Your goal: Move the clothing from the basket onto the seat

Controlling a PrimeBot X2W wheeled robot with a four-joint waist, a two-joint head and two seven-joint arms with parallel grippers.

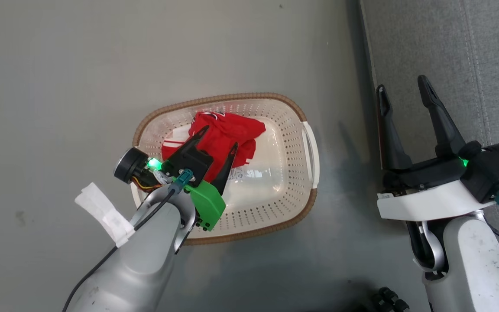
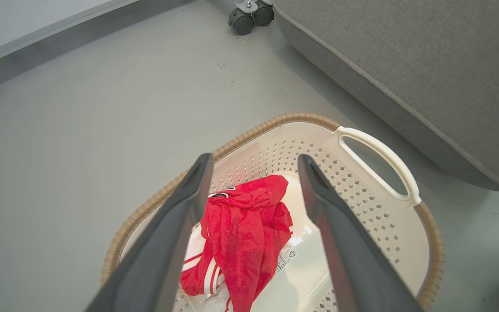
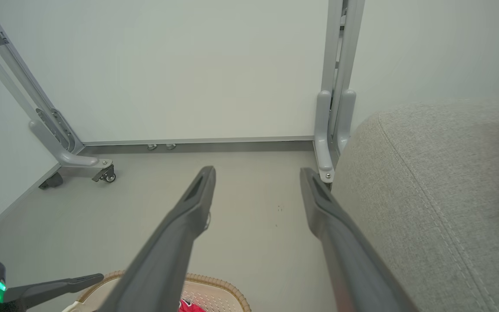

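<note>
Red clothing [image 1: 221, 136] heaped in the basket [image 1: 249, 96] — not yet on the seat [image 1: 440, 52].
Left gripper [image 1: 220, 135] hangs over the clothing at the basket's left end, fingers spread; contact cannot be told. Right gripper [image 1: 401, 83] — fingers wide apart, empty — stands above the floor [image 1: 59, 86] at the seat's left edge.

The left forearm [image 1: 145, 251] and right forearm [image 1: 470, 260] are cased in silver-grey shells. The left tool [image 1: 220, 136] and right tool [image 1: 401, 84] are each formed of two long dark tapered fingers. A green bracket [image 1: 206, 203], teal plug [image 1: 184, 177] and white tape [image 1: 104, 214] are fitted on the left.
</note>
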